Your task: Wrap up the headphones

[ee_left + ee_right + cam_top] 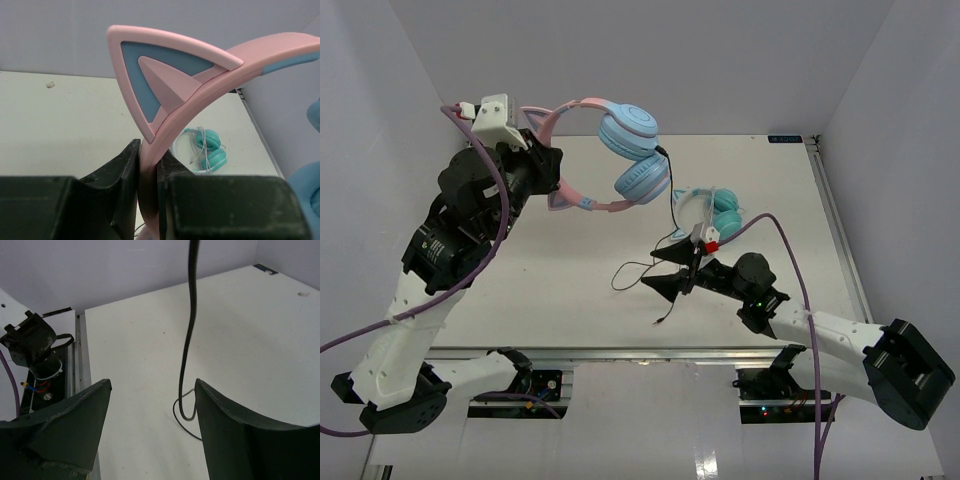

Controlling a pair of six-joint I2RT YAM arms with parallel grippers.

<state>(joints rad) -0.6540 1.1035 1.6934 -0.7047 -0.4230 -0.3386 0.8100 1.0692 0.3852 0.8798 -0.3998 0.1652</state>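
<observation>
From above, your left gripper (542, 160) was clamped on the pink band of the headphones (628, 130), which hung over the far left of the white tabletop (520, 290). Their cable (672, 200) dropped down towards your right gripper (672, 270). The left wrist view showed the band pinched edge-on, so I judge it could twist out under the cups' weight. The right wrist view showed wide jaws holding nothing, with the cable loose between them. It might swing away, or snag the teal pair (720, 210) nearby. Plain pale walls closed the tabletop in.
</observation>
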